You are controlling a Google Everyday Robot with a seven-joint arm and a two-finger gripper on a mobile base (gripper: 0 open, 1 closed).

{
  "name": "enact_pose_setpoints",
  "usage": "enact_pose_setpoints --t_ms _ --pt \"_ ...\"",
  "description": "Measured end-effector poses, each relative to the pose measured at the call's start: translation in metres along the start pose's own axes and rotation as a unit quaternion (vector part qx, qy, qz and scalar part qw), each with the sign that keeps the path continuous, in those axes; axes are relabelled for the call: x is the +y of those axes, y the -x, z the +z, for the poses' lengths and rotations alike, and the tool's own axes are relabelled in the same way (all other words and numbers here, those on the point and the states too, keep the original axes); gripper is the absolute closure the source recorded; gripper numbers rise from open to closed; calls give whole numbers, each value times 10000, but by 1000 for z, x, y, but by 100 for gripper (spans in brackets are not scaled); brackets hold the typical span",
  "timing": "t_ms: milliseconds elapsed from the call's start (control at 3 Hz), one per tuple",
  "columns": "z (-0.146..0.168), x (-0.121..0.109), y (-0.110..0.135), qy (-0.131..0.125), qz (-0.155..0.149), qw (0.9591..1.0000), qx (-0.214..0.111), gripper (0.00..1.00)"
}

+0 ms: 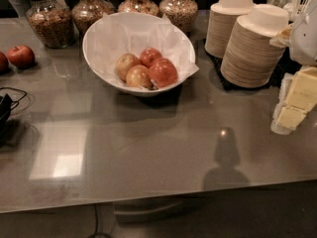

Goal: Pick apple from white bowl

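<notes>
Across the near stretch of the grey table we find the gripper at the right edge of the frame, and it is fully open. A white rounded shell at the right edge belongs to the arm. The apple lies to its left, past the stacks of paper bowls. The apple sits just above centre frame, at the near right of the fruit in the white bowl, on crinkled paper. It touches a paler apple on its left and a smaller red one behind. It is round and glossy red-orange, has no long axis, and its top is uncovered.
</notes>
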State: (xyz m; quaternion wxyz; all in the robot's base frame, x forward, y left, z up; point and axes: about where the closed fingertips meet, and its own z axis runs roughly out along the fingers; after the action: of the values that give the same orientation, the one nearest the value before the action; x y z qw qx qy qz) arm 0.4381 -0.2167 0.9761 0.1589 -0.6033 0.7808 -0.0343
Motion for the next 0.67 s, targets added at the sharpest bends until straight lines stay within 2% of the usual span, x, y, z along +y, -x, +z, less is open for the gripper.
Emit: enact_pose_setpoints --t_ms 667 --pt "5 -5 3 -41 42 10000 -55 0"
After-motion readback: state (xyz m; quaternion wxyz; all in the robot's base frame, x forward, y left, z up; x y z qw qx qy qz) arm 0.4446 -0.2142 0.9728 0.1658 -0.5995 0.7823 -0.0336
